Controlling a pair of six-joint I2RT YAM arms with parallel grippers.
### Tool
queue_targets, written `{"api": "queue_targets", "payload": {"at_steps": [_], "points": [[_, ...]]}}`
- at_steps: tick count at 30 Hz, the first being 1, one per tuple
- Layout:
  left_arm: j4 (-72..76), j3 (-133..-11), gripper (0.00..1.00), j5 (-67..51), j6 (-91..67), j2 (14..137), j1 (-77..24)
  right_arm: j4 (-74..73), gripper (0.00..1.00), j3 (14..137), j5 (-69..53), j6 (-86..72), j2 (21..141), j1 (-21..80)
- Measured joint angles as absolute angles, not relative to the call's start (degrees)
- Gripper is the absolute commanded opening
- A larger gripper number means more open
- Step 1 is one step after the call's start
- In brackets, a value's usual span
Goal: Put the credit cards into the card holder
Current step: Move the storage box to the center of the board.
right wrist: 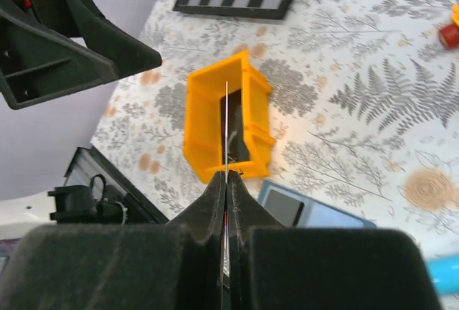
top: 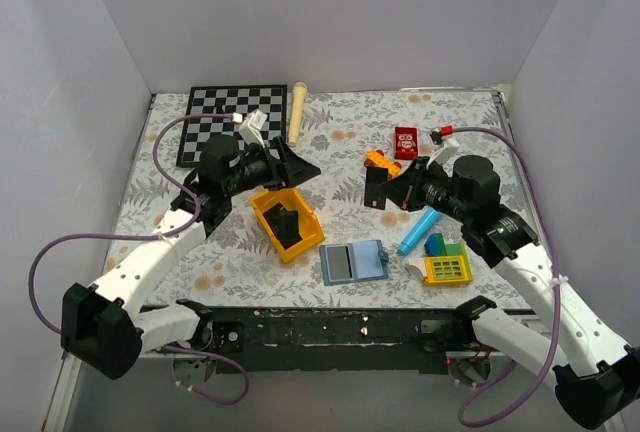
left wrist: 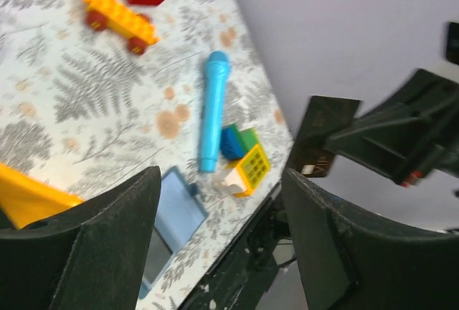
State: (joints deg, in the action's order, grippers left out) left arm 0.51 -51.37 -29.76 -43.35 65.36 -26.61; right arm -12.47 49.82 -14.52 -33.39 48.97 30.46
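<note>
Over the table, mid-air, my right gripper (top: 387, 190) is pinched on a credit card (left wrist: 323, 133), edge-on, prob so it'll slide into a slot. Left gripper (top: 298, 165) is spread wide w/ nothing in it. Card holder (top: 354, 262) lies open near the front edge.

I work in a robot test lab, not a home. Plain white walls (top: 330, 12) stand close on three sides of my table (top: 340, 142), like a box. My left arm (top: 150, 260) and right arm (top: 550, 292) are bolted to a black metal bar (top: 330, 324) at the near edge, and purple cables (top: 32, 277) loop from them. Small things lie spread on the leaf-print top: a chessboard (top: 225, 122), a yellow bin (top: 262, 214), a toy car (top: 381, 161) and a card holder (top: 355, 262).
</note>
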Motion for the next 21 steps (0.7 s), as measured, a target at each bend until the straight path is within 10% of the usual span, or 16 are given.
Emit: {"api": "queue_targets", "payload": {"at_steps": [9,21], "points": [[-18.5,-50.5,0.00,-12.5,-40.4,69.8,-32.7,-18.9,0.01,47.2,-9.7,-32.1,48.2,30.1],[-28.8,-52.7,0.00,1.3,-39.1,83.0,-35.3,-19.4,0.01,46.5,-9.6,-31.9,49.0,30.0]]}}
